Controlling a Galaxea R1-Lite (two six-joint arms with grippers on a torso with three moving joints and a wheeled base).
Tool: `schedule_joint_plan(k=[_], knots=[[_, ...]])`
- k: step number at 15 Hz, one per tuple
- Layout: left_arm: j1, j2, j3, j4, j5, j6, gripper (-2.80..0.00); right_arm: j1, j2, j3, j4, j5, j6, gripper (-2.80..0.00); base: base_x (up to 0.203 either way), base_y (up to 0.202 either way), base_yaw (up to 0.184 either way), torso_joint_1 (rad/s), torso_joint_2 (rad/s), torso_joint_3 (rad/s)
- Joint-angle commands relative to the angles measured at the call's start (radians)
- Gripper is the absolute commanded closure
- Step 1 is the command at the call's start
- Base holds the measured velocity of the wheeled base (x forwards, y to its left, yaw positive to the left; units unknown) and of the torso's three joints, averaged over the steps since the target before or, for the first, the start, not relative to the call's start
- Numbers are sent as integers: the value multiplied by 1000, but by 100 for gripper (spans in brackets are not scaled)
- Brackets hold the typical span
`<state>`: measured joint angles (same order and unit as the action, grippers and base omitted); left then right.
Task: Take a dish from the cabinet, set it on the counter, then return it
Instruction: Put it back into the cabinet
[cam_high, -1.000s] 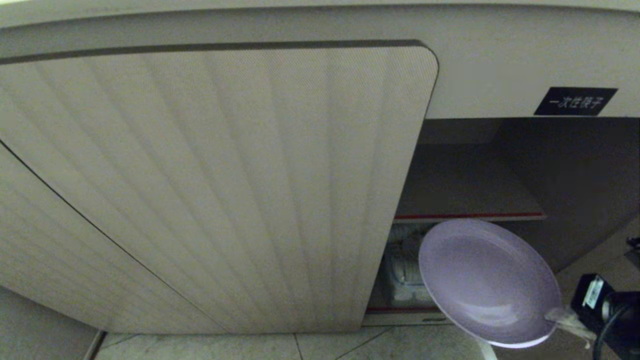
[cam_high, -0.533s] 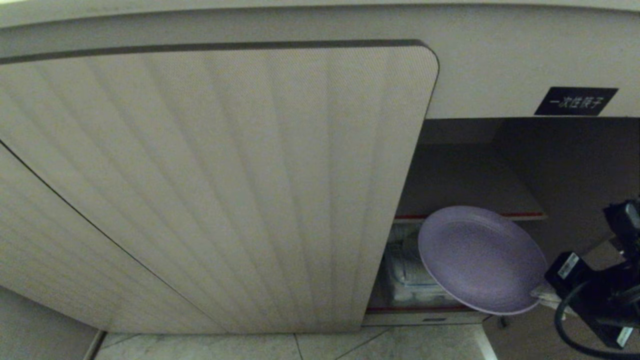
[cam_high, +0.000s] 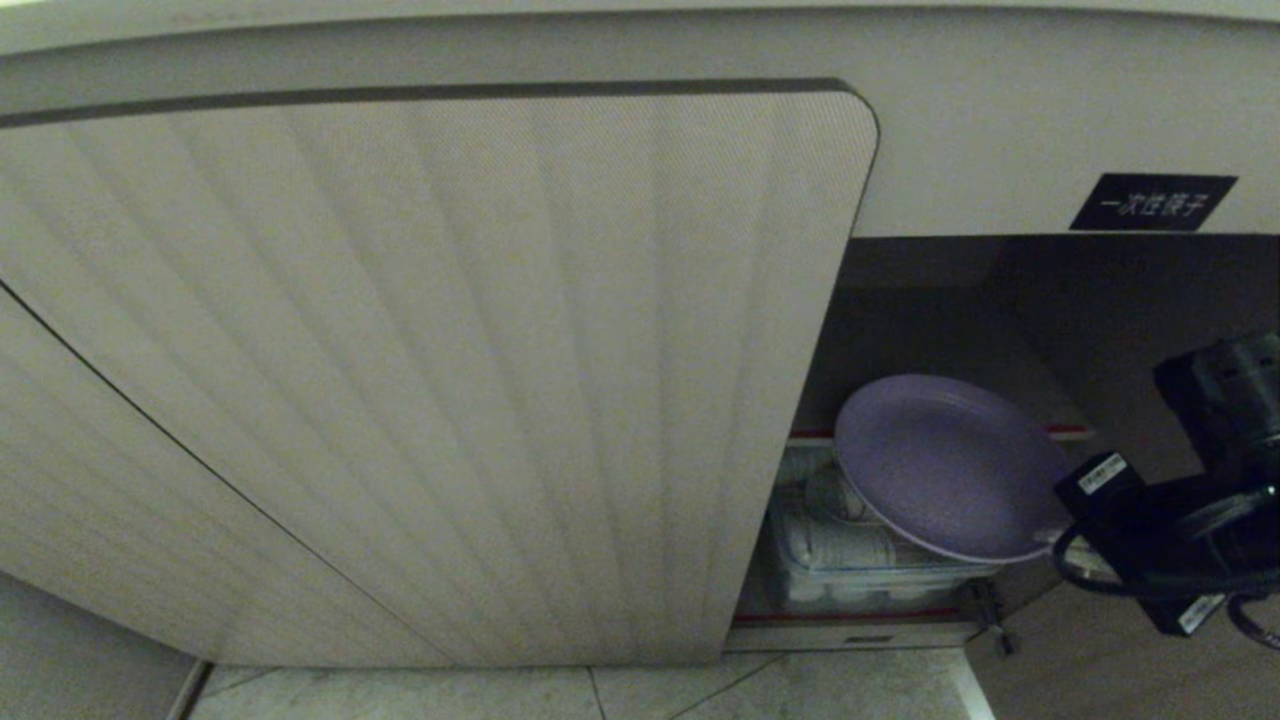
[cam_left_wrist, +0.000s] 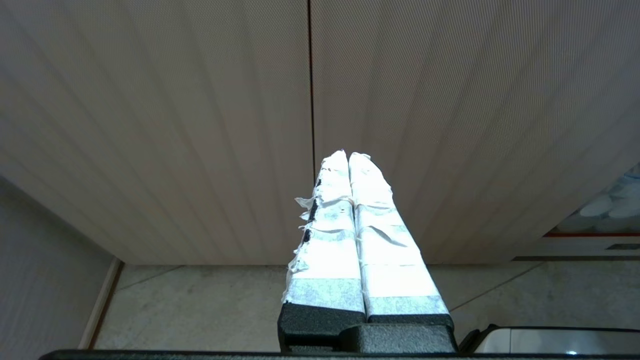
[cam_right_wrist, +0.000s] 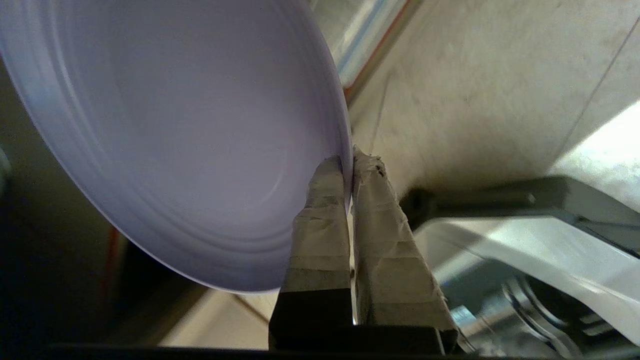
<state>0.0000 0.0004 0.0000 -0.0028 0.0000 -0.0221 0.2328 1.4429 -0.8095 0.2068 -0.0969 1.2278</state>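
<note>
A: Where is the lavender plate (cam_high: 948, 468) now?

B: Inside the open right bay of the cabinet (cam_high: 940, 330), tilted, its far rim crossing the red-edged shelf (cam_high: 1068, 432); a second ago it hung lower and nearer, out in front of the opening; it has since risen and gone inward, and half a second ago it was partway there.

A: And the grip?

B: The right gripper (cam_right_wrist: 350, 162) is clamped on the plate's rim, one taped finger on each face; the arm's black wrist (cam_high: 1150, 540) has followed in from the right edge toward the opening.

A: What lies beneath?

B: A clear container of white discs (cam_high: 850, 555) on the lower level, just under the plate's near edge; apart from it, as far as I can tell.

A: So which stage?

B: Either the return or the withdrawal; the inward drift suggests the return; the plate is not yet resting on anything.

A: The other arm?

B: The left gripper (cam_left_wrist: 348, 157) is parked, fingers together, facing the ribbed door (cam_high: 430, 370) with floor tiles (cam_left_wrist: 200, 300) below.
</note>
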Motion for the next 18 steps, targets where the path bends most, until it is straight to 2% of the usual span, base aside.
schedule_joint_plan(k=[1,5,13,16,18], knots=[[0,0,0,0,0,-1,0,0,33,-24,1,-22,35,0,0,0,0,0,0,0],[0,0,0,0,0,-1,0,0,45,-35,-54,-46,69,0,0,0,0,0,0,0],[0,0,0,0,0,-1,0,0,66,-34,-137,-75,75,0,0,0,0,0,0,0],[0,0,0,0,0,-1,0,0,74,-37,-167,-97,143,0,0,0,0,0,0,0],[0,0,0,0,0,-1,0,0,76,-36,-170,-112,151,0,0,0,0,0,0,0]])
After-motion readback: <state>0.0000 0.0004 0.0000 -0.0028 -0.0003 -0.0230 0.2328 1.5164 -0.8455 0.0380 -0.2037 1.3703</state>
